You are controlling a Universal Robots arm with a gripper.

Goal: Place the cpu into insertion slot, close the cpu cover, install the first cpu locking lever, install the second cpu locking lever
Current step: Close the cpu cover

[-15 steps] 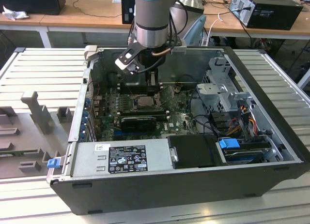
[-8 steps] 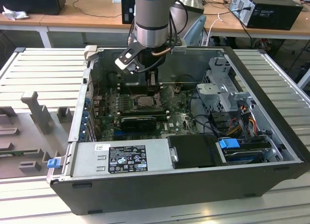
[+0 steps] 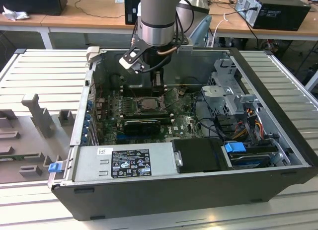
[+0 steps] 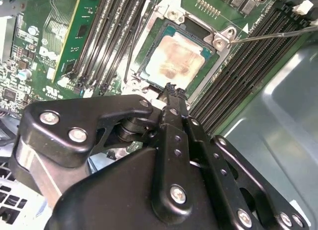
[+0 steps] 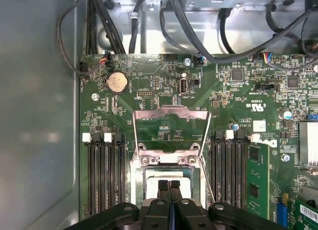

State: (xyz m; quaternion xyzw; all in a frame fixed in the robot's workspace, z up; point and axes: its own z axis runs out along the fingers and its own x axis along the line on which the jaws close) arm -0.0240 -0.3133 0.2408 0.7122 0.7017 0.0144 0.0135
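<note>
**Item: CPU seated, cover not yet down**

- Setting: an open computer case (image 3: pixel 198 190) is lying on the ribbed table (image 3: pixel 293 91), and the arm is reaching down into it over the motherboard (image 5: pixel 149 76).
- Gripper (image 5: pixel 169 184): its fingers are pressing together with nothing between them. In both wrist views the tips are hanging just above the near edge of the socket, close to the chip and apparently not touching it.
- The cpu (image 4: pixel 176 61): it is lying flat inside the insertion slot (image 4: pixel 153 41), pale face up and square with the rim, between the banks of memory slots (image 5: pixel 104 175).
- The cpu cover (image 5: pixel 171 113): it is standing open on its hinge on the far side of the socket from the gripper, with bare board showing through its window.
- Locking lever (image 4: pixel 268 35): a thin rod is sticking out sideways, unlatched.
- Step in hand, as I judge it: placing looks finished, so the cover is the open item.
- What that calls for: a push on the raised frame's free edge, swinging it down flat around the chip, without dragging the fingertips across the chip's face.
</note>
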